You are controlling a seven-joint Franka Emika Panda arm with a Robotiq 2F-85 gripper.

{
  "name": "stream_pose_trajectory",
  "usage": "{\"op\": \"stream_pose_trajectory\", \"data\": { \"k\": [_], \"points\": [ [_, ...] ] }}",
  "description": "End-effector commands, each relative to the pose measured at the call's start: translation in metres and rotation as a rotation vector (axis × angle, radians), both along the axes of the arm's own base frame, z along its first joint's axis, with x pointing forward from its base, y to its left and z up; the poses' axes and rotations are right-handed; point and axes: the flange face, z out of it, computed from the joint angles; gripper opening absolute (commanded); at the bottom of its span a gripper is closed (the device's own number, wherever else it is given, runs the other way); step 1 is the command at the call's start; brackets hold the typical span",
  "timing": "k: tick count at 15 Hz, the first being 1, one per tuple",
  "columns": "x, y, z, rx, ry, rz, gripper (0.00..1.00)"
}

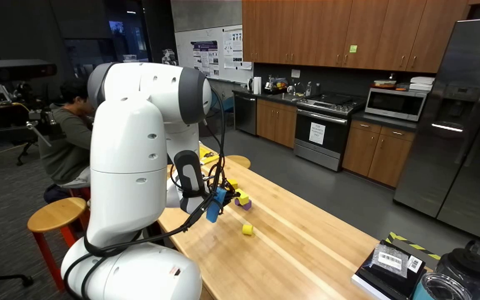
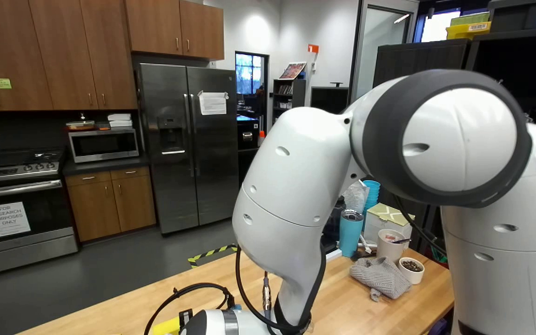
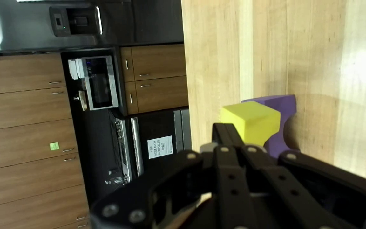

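My gripper has its two fingers together with nothing visible between them. The fingertips are next to a yellow block and overlap its edge in the wrist view; I cannot tell whether they touch it. The yellow block rests on a purple arch-shaped block on the wooden table. In an exterior view the gripper is beside the yellow block, with the purple block below it. Another yellow block is just behind. In an exterior view the arm hides the fingers.
A yellow cylinder lies on the table nearer the arm's base. A black book stack, a blue tumbler, a grey cloth and a small bowl stand at the table's end. A person sits beyond the arm.
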Motion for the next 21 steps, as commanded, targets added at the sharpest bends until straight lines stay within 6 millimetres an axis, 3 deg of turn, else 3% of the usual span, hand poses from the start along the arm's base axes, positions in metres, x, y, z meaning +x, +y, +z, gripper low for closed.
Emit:
{"op": "stream_pose_trajectory", "data": {
  "k": [1, 21],
  "points": [
    [-0.003, -0.005, 0.008, -0.007, -0.012, 0.012, 0.00],
    [-0.021, 0.000, -0.012, -0.024, 0.040, 0.036, 0.00]
  ]
}}
